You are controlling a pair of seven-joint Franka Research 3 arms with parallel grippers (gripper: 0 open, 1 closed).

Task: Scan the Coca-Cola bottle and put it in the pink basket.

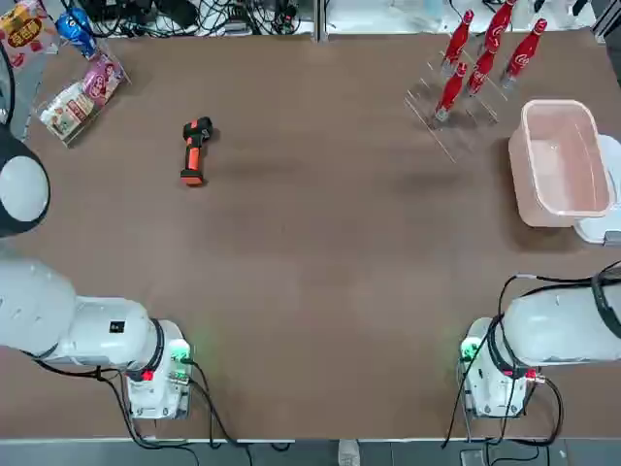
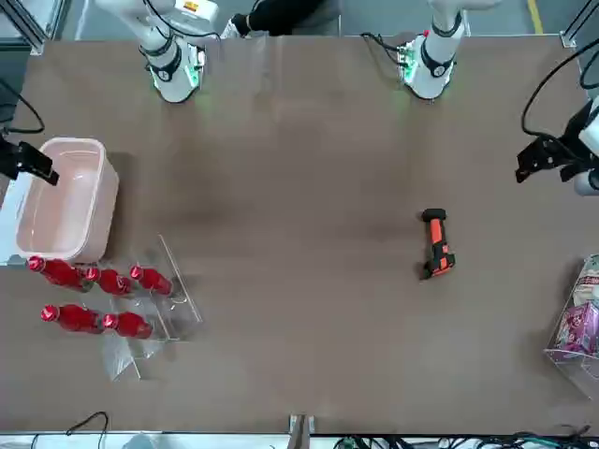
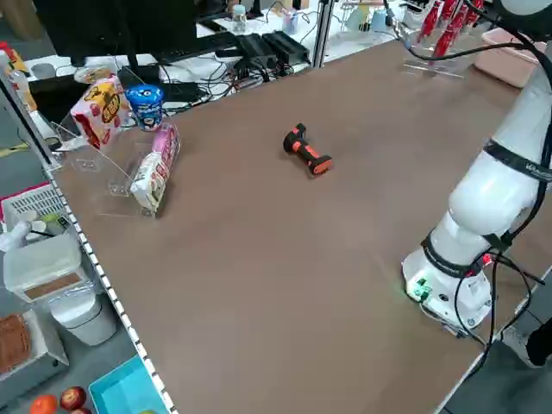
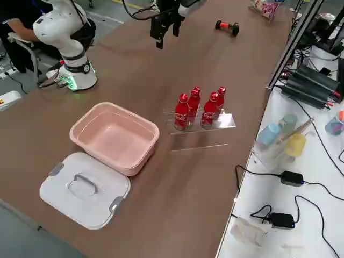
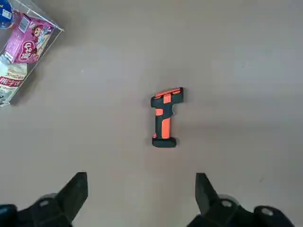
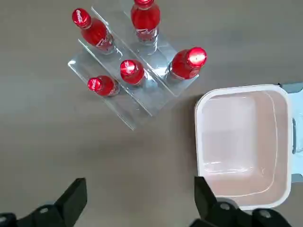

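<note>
Several red Coca-Cola bottles (image 1: 480,70) stand upright in a clear tiered rack (image 1: 456,121) at the far right of the table; from the right wrist they show as red caps (image 6: 131,71). Beside the rack sits the pink basket (image 1: 563,160), empty (image 6: 244,142). My right gripper (image 6: 139,198) hangs open high above the bare table just short of the rack and basket, holding nothing. My left gripper (image 5: 139,194) is open too, high over the left side, with the orange-and-black scanner (image 5: 165,118) lying on the table below it (image 1: 196,150).
A white lid (image 4: 86,188) with a handle lies flat beside the basket at the table's right edge. Snack packs in a clear holder (image 1: 78,97) occupy the far left corner. Both arm bases (image 1: 160,374) stand at the near edge.
</note>
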